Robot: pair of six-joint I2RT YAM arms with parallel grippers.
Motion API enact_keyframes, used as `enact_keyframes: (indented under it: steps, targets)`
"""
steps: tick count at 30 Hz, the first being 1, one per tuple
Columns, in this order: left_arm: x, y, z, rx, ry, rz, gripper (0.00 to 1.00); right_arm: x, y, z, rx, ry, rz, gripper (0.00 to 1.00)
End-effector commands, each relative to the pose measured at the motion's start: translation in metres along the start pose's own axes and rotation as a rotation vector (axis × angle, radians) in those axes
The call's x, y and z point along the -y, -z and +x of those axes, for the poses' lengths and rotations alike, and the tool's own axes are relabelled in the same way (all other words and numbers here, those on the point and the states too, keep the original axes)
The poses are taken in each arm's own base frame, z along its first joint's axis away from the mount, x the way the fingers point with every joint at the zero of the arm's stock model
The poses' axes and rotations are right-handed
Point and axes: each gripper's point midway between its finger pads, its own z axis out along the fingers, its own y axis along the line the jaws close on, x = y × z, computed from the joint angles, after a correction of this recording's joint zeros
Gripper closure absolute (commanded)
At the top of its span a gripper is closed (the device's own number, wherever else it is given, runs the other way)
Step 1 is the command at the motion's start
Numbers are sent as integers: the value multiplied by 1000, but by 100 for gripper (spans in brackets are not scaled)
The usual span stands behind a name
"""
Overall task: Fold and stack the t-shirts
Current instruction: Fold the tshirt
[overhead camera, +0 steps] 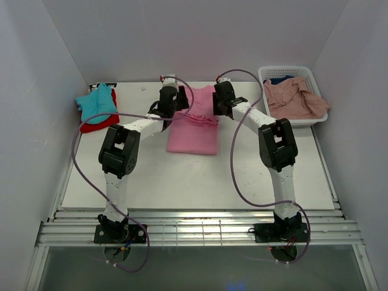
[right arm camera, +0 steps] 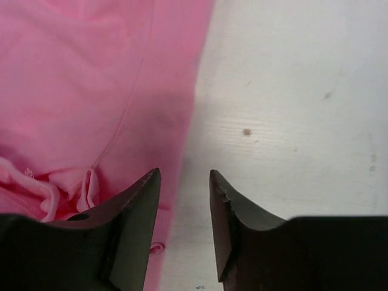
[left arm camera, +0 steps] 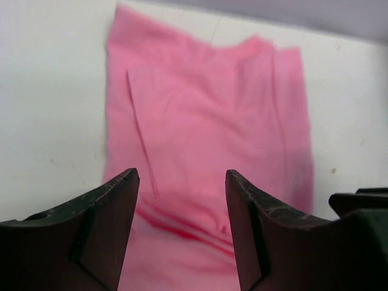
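A bright pink t-shirt (overhead camera: 194, 130) lies folded lengthwise on the white table, its far end bunched between the two arms. My left gripper (overhead camera: 172, 100) hovers over that far end on the left. In the left wrist view the left gripper (left arm camera: 182, 176) is open above the pink t-shirt (left arm camera: 206, 109), with nothing between its fingers. My right gripper (overhead camera: 222, 102) is at the shirt's far right side. The right wrist view has the right gripper (right arm camera: 185, 173) open over the edge of the pink t-shirt (right arm camera: 79, 79), holding nothing.
A teal t-shirt (overhead camera: 97, 102) lies on a red one (overhead camera: 100, 126) at the back left. A white lattice basket (overhead camera: 288, 68) at the back right holds a dusty salmon-pink shirt (overhead camera: 294, 100) and a dark blue one (overhead camera: 280, 80). White walls enclose the table.
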Motion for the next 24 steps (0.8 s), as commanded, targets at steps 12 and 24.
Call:
enact_keyframes:
  steps: [12, 24]
  targets:
    - [54, 87, -65, 149, 100, 146, 100, -26, 126, -74, 264, -17, -340, 92]
    - [69, 100, 79, -153, 111, 216, 100, -86, 86, -9, 41, -82, -661, 92]
